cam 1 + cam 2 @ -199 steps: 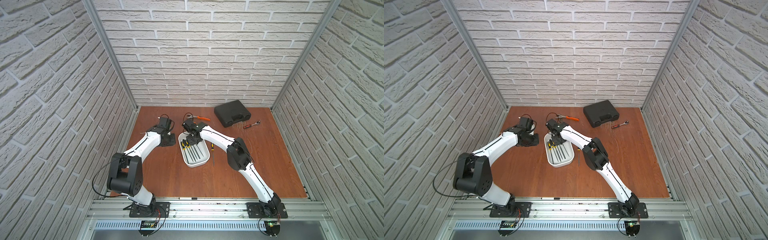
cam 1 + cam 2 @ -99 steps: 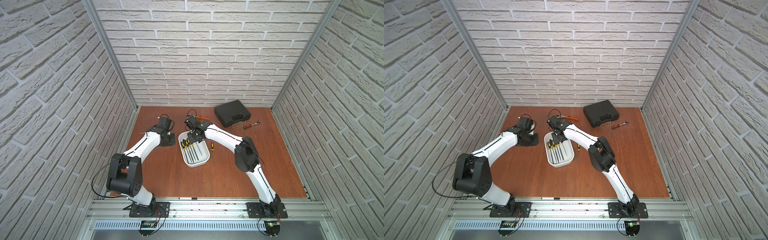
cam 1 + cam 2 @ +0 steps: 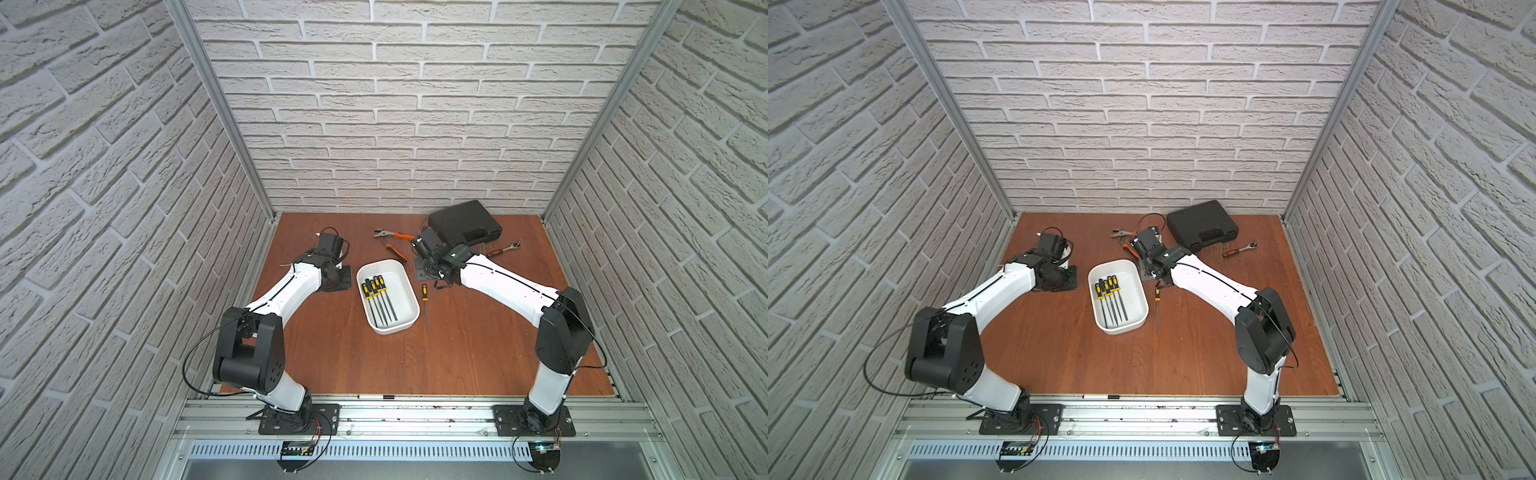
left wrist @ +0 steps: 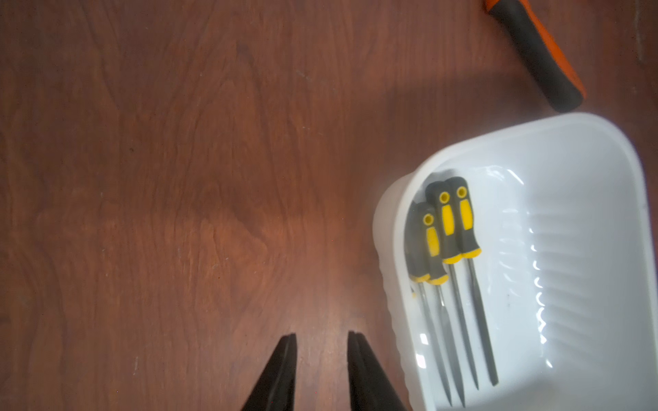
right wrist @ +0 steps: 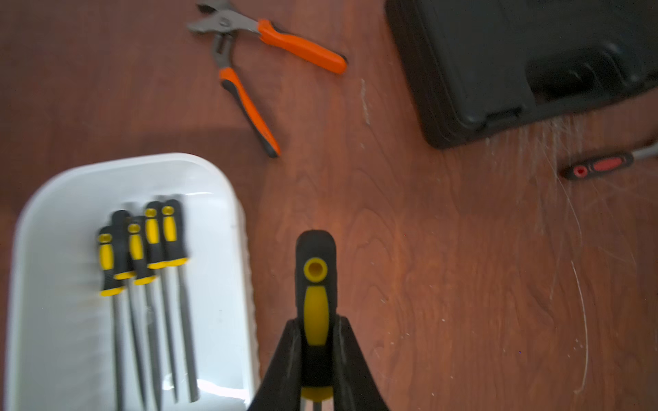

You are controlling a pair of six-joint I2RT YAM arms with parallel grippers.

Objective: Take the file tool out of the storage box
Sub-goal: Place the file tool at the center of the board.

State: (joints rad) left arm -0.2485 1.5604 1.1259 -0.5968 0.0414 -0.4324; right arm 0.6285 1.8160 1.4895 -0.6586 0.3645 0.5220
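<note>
Views from above agreed: in both top views the white storage box (image 3: 401, 291) stood on the wooden table (image 3: 478, 353) between the two arms. The file tool (image 3: 426, 309) was outside it, just beside its right wall, with the yellow and black handle toward the back wall. Whether the file tool touched the table, I could not tell there. Orange pliers (image 3: 402, 236), a black tool case (image 3: 463, 224) and a ratchet (image 3: 505, 247) lay behind.

Left wrist view showed the left gripper (image 4: 322, 336) with its jaws a little apart and nothing between them. It was over bare table next to the storage box (image 4: 587, 213), where other files (image 4: 447, 227) lay side by side.

Right wrist view, somewhat blurred, showed the right gripper (image 5: 317, 320) closed on the handle of another file tool (image 5: 315, 284), beside the storage box (image 5: 53, 256) and not over it.
</note>
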